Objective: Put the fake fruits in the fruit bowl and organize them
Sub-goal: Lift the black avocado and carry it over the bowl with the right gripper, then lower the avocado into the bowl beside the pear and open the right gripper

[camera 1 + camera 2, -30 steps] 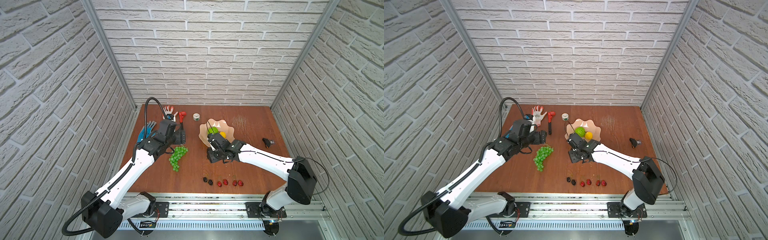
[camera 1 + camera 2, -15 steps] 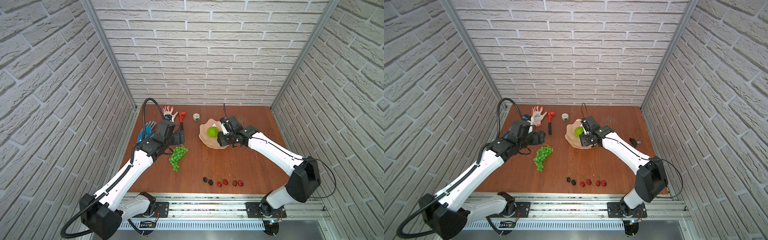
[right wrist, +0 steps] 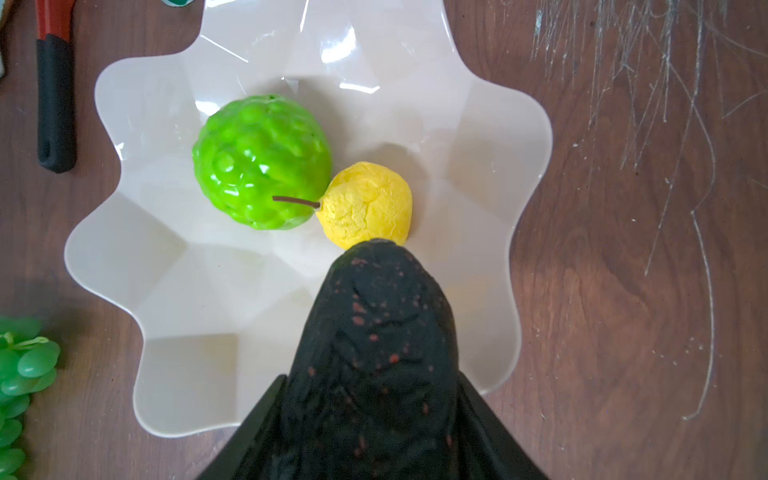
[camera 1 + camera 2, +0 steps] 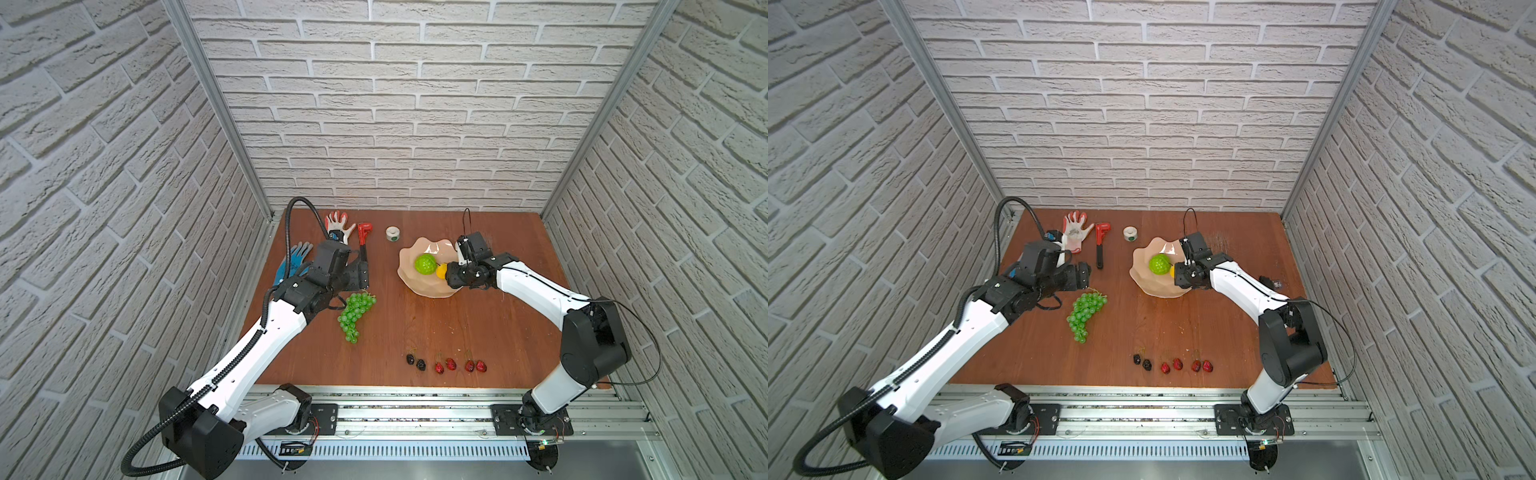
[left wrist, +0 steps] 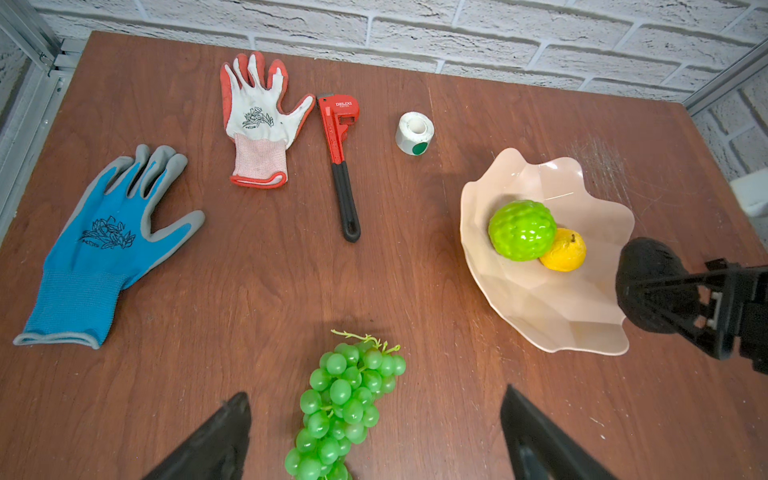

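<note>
Right gripper (image 3: 374, 399) is clamped on the avocado (image 3: 374, 332), a finger on each flank, jaws about halfway in. The avocado's long axis runs straight out from the gripper, and its tip points at the lemon (image 3: 370, 203). The tip overlaps the lemon's edge in the right wrist view, so I can't tell whether they touch or there is a gap above.

The bowl (image 3: 124, 232) sits directly below. The avocado's front half is over the bowl floor and its back half, with the fingers, is over the rim on the right arm's side. In the left wrist view the avocado looks raised above the rim, not resting.

The green ball (image 3: 262, 162) touches the lemon on the side away from the gripper. The bare bowl floor lies off to the grape side of the avocado's tip. My judgement is that the drop needs a small shift that way or a straight lowering, or the avocado knocks the lemon.

Left gripper (image 5: 376, 395) is spread wide and holds nothing. It hangs over the grapes (image 5: 345, 399), which lie on the table lengthwise between its fingers. The left arm is the nearer one for them. The cherries (image 4: 444, 365) are in a row at the table's front edge, well apart from the bowl.
</note>
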`<state>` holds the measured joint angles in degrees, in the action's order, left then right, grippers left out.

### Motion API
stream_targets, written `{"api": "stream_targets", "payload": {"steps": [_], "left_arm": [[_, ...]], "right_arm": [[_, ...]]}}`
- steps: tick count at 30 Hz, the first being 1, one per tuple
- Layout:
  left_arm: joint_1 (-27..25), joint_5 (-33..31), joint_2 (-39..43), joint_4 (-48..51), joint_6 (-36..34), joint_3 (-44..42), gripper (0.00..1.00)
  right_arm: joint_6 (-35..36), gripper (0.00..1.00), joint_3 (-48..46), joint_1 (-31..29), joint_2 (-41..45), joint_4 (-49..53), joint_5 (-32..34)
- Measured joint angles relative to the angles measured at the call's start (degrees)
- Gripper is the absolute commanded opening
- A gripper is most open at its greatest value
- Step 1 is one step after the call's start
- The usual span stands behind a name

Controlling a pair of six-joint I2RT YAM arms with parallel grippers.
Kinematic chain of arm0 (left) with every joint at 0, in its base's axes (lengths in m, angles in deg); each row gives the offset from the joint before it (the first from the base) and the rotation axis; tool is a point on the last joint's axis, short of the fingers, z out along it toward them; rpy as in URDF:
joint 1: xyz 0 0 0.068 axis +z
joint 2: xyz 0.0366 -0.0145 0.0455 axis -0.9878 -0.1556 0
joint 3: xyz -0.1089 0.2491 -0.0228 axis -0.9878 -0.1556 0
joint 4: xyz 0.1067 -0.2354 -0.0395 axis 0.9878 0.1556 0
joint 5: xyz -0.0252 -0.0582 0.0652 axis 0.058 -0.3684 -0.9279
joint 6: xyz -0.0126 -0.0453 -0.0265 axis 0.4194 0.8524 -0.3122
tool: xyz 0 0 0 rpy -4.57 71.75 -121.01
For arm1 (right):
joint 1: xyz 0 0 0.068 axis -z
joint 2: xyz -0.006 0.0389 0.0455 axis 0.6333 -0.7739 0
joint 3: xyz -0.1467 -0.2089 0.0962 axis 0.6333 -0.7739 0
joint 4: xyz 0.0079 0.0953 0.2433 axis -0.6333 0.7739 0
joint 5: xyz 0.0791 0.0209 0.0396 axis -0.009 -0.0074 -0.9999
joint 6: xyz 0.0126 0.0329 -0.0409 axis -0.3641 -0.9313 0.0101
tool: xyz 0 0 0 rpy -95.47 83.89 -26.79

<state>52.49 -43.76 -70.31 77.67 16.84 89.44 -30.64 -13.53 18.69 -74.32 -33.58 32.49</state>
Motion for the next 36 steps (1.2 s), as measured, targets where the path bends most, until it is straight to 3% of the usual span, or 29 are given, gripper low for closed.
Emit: {"api": "stream_targets", "payload": {"steps": [24, 36], "left_arm": [[0.0, 0.0, 0.3, 0.1, -0.1, -0.5, 0.93], [0.0, 0.3, 0.1, 2.0, -0.3, 0.4, 0.94]], "right_arm": [[-6.0, 0.41, -0.8, 3.5, -6.6, -7.8, -1.7], [-6.4, 0.65, -0.8, 3.5, -7.0, -8.3, -2.2]]}}
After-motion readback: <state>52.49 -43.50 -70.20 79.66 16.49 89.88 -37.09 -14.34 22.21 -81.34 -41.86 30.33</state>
